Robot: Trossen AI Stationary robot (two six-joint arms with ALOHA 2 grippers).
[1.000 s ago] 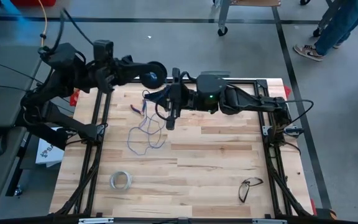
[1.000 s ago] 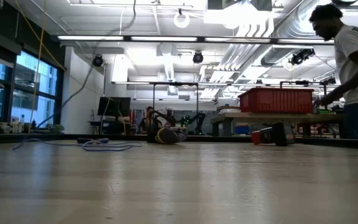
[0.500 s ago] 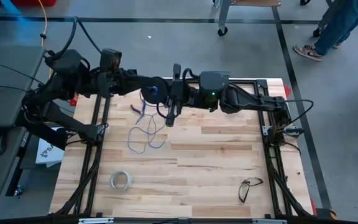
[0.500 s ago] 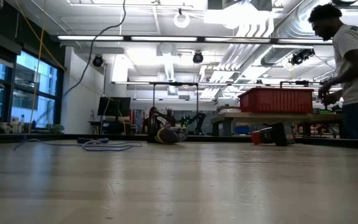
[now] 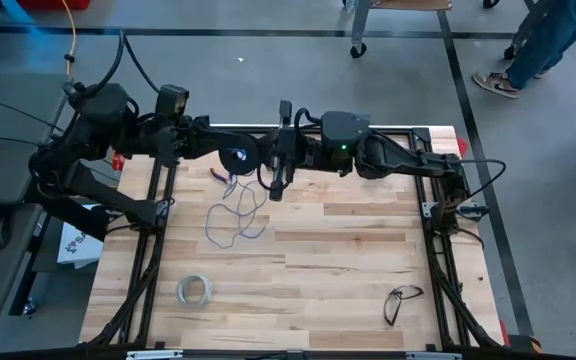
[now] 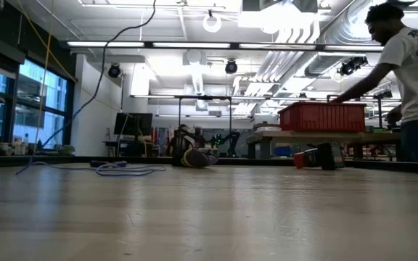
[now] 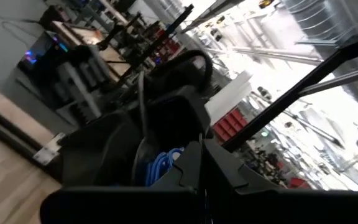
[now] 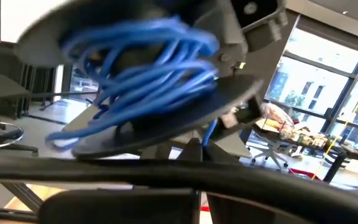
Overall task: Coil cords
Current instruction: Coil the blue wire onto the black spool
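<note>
Here my left gripper [image 5: 230,152] pinches the spool [image 5: 235,158] at the desk's [image 5: 348,270] 12 o'clock edge, my right gripper [image 5: 279,188] beside it, grip unclear, to guide the wire [image 5: 230,215] on.

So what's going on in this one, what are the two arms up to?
Both arms meet over the far part of the wooden table. The left gripper holds the small round dark spool, which already carries several turns of blue wire. The right gripper hangs close beside it. The rest of the thin bluish wire lies in loose loops on the table below, not yet wound. A whitish tape ring and glasses lie untouched.
</note>
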